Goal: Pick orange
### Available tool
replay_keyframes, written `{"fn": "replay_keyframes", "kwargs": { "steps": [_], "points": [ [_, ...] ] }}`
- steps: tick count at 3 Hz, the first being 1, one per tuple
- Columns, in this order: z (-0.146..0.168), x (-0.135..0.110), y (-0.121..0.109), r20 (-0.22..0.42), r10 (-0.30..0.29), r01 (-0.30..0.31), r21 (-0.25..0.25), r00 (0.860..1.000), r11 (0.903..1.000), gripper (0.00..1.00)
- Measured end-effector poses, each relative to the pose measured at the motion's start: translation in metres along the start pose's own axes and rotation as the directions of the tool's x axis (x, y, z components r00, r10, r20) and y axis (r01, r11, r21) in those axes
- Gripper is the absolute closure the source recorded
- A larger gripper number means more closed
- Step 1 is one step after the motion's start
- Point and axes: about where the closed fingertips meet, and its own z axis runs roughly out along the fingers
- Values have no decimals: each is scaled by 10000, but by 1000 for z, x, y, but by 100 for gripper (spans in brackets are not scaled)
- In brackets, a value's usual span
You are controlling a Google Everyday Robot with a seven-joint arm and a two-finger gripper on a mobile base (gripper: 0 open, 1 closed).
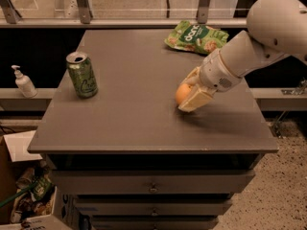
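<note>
The orange [181, 92] is a small round fruit on the grey table [129, 114], right of the middle. My gripper [185, 96] comes in from the right on a white arm [254, 47]. Its two cream fingers stand on either side of the orange, one behind it and one [195, 98] in front, pressed against it. The front finger hides the orange's right half. The orange rests on the table top.
A green can [82, 74] stands upright at the table's left. A green snack bag [195, 37] lies at the back right. A soap dispenser [23, 83] stands on a ledge left of the table. Drawers are below, boxes on the floor at lower left.
</note>
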Motion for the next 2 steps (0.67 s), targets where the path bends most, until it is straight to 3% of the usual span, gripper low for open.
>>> {"fn": "replay_keyframes", "kwargs": {
  "steps": [1,2],
  "points": [
    [-18,-15,-12,440,254,-268,308,9987,9992,100],
    [-38,-38,-24,1181,555,-620,517,9914,9967,100]
  ]
}}
